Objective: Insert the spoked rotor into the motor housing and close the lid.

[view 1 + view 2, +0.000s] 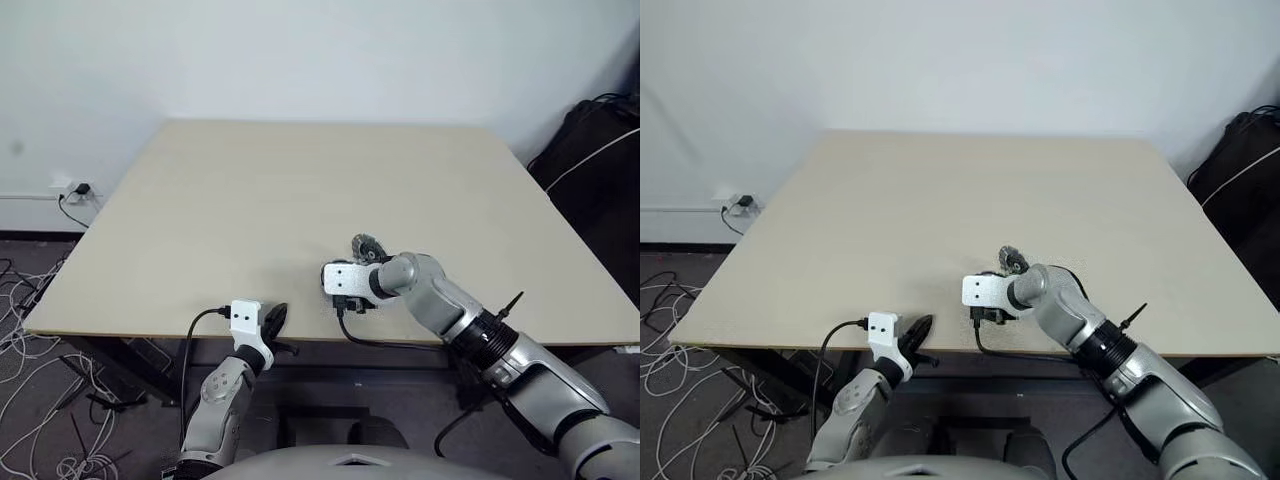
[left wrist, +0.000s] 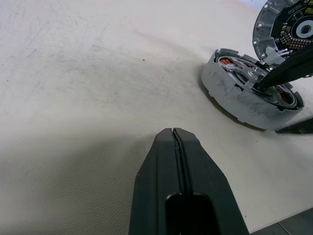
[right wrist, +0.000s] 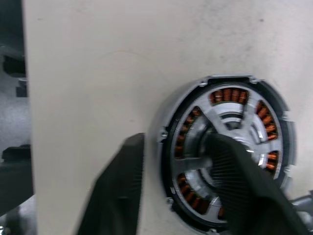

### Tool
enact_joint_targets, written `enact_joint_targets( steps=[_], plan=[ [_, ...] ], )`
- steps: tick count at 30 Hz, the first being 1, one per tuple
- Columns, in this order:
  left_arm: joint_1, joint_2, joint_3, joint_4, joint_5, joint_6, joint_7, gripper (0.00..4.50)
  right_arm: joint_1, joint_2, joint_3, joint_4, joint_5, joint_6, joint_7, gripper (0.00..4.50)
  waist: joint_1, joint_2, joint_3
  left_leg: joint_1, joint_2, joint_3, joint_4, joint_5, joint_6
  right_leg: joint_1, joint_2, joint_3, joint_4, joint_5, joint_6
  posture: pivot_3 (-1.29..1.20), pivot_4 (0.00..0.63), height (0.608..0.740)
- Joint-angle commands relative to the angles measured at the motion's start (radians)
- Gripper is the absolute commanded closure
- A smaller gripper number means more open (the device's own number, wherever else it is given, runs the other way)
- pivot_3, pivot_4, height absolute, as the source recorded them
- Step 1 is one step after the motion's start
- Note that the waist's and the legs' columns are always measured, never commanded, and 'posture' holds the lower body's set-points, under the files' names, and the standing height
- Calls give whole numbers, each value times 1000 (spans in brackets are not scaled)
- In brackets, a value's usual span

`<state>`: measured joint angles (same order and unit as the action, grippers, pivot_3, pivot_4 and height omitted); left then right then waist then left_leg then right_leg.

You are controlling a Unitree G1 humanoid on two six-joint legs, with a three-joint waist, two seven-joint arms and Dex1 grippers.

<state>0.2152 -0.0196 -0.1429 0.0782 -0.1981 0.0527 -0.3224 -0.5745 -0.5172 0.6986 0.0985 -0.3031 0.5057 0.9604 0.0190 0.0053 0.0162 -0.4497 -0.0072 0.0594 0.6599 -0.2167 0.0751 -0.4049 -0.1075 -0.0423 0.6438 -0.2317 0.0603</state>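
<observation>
The motor housing (image 3: 230, 95) lies flat near the table's front edge, its copper windings showing. The spoked rotor (image 3: 193, 167) sits inside it, grey spokes across the windings. My right gripper (image 3: 172, 142) is open and points down over the housing: one of its fingers (image 3: 230, 166) rests on the rotor's middle, the other stands on the table outside the rim. The lid (image 2: 288, 29) stands tilted on edge just behind the housing, dark hub showing; from the head it is the small disc (image 1: 368, 247). My left gripper (image 2: 173, 134) is shut and empty, low over the table's front edge (image 1: 278, 318).
The beige table (image 1: 300, 190) stretches bare to a white wall. Cables lie at the left on the floor, and a socket is on the wall there. A black bag (image 1: 600, 150) stands at the right.
</observation>
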Motion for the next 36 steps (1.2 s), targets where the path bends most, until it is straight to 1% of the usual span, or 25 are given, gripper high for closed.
enact_joint_targets(
  steps=[1, 4, 6, 11, 15, 17, 23, 26, 30, 32, 36],
  plan=[
    [-17, -10, 7, -3, -2, -28, 2, 4500, -9, 7, -22, 11, -15, 1, -2, 3424, -1, 0, 0, 0, 0, 0, 0, 0, 0, 0, 0, 0, 0, 0, 0, 0, 0, 740],
    [-17, -12, 9, 0, -2, -30, 2, 4500, -6, 10, -29, 9, -17, 5, 2, 4259, -3, 0, 0, 2, 0, 0, 0, 0, 0, 2, 0, 0, 0, 1, 0, 0, 0, 740],
    [-17, -14, 11, 1, -2, -31, 1, 4500, -3, 11, -33, 4, -17, 10, 4, 4459, -3, 0, 0, 2, 0, 0, 0, 0, 0, 2, -1, 0, 0, 1, 0, 0, 0, 740],
    [-17, -16, 13, 5, 1, -35, 1, 4500, 12, 27, -56, -14, -1, 56, -4, 4475, -3, 0, 0, 2, 0, 0, 1, 0, 0, 2, -1, 0, 0, 2, 0, 0, 0, 740],
    [-16, -18, 14, 8, 2, -39, 1, 4500, 36, 73, -116, -55, 42, 178, -21, 4475, -2, 0, 0, 2, 0, 0, 1, 0, 0, 2, -2, 0, 0, 2, 0, 0, 0, 740],
    [-16, -20, 14, 11, 2, -42, 1, 4500, 57, 104, -155, -96, 67, 270, -37, 4475, -1, 0, 0, 2, 0, 0, 0, 0, 0, 2, -4, 0, 0, 2, 0, 0, 0, 740],
    [-13, -23, 15, 16, 1, -48, 0, 4500, 90, 211, -262, -251, 158, 609, -106, 4475, -1, 0, 0, 0, 1, 0, -1, 0, 0, -1, -4, 0, 0, 1, -1, 0, 0, 740],
    [-12, -24, 14, 19, 0, -49, -2, 4500, 89, 280, -319, -336, 203, 787, -168, 4475, -1, 0, 0, -2, 1, 0, -1, 0, 0, -3, -5, 0, 0, 1, -1, 0, 0, 740],
    [-14, -25, 11, 22, 0, -48, -5, 4500, 74, 368, -389, -394, 250, 952, -257, 4475, 0, 0, 0, -3, 0, 0, -1, 0, 0, -4, -5, 0, 0, 1, -1, 0, 0, 740],
    [-16, -26, 10, 25, 0, -48, -6, 4500, 66, 404, -421, -385, 260, 987, -308, 4475, -1, 0, 0, -3, 0, 0, -1, 0, 0, -4, -6, 0, 0, 1, -1, 0, 0, 740],
    [-17, -29, 7, 27, 0, -47, -7, 4500, 50, 458, -479, -313, 267, 982, -415, 4475, -3, 1, 0, -3, -1, 0, -2, 0, 0, -4, -4, 0, 0, 2, -1, 0, 0, 740]
  ],
)
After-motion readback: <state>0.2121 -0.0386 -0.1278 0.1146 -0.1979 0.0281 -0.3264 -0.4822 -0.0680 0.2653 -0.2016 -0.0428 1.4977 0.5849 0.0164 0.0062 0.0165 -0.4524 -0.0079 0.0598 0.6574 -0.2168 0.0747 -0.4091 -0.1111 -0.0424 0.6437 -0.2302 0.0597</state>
